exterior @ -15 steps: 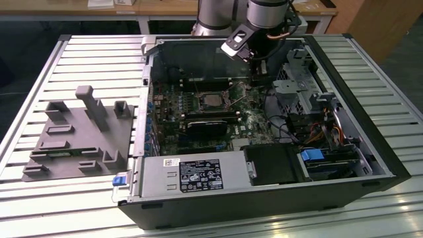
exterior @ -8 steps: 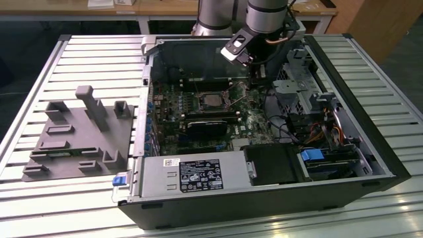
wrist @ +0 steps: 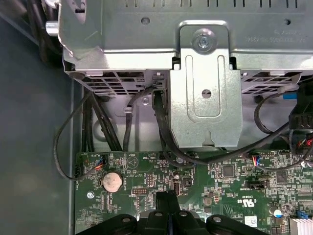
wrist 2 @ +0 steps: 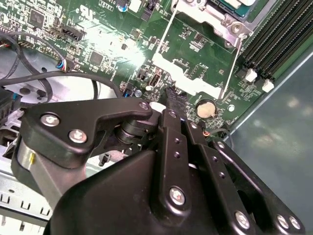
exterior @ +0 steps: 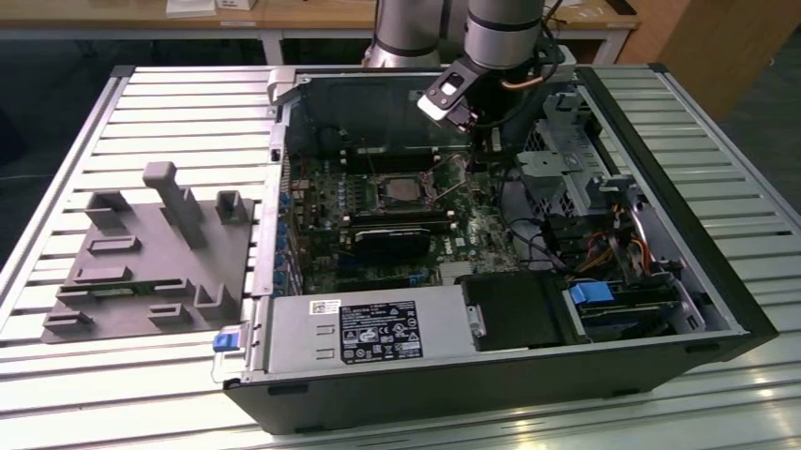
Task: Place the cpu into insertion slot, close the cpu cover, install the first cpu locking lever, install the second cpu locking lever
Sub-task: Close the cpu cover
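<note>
The cpu [exterior: 400, 188] lies flat, silver-grey top up, inside the insertion slot [exterior: 375, 192] on the green motherboard. A corner of the slot [wrist 2: 230, 17] appears in the second wrist view, with two thin wire locking levers [wrist 2: 165, 36] running out from it over the board. I cannot tell whether the cpu cover is down. My gripper [exterior: 482, 136] hangs over the board on the exterior view's right of the slot, apart from it. Its black fingers [wrist: 168, 208] meet tip to tip near a coin battery [wrist: 111, 182], shut on nothing, as seen in both wrist views [wrist 2: 172, 98].
A metal drive cage [wrist: 205, 83] with black cables [wrist: 93, 122] stands close beyond the fingertips. Long memory slots [wrist 2: 279, 34] run beside the socket. A black heatsink block [exterior: 394, 242] and the power supply [exterior: 363, 333] fill the case's near side. A grey fixture [exterior: 150, 253] sits outside the case.
</note>
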Controlling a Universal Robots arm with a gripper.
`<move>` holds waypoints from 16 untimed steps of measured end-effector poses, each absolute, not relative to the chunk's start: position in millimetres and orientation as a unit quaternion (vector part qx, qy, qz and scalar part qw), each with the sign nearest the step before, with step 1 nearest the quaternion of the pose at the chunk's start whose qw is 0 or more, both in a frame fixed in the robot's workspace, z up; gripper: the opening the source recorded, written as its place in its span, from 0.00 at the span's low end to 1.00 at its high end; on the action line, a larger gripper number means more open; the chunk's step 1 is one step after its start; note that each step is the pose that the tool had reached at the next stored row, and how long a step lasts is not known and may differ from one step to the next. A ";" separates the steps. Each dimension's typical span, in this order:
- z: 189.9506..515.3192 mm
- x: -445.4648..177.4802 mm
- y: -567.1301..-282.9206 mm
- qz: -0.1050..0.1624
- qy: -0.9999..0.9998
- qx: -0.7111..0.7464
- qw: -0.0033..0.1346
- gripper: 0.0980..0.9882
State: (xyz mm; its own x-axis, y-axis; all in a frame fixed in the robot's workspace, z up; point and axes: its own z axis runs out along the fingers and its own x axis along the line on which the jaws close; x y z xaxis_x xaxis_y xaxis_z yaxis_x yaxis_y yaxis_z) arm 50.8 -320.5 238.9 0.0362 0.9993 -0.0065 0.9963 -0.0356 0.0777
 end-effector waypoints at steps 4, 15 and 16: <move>238.8 50.8 -320.5 0.025 0.694 0.719 0.030 0.00; 238.3 51.4 -320.5 -0.007 0.694 0.720 0.000 0.00; 238.2 51.6 -320.5 -0.011 0.694 0.719 -0.005 0.00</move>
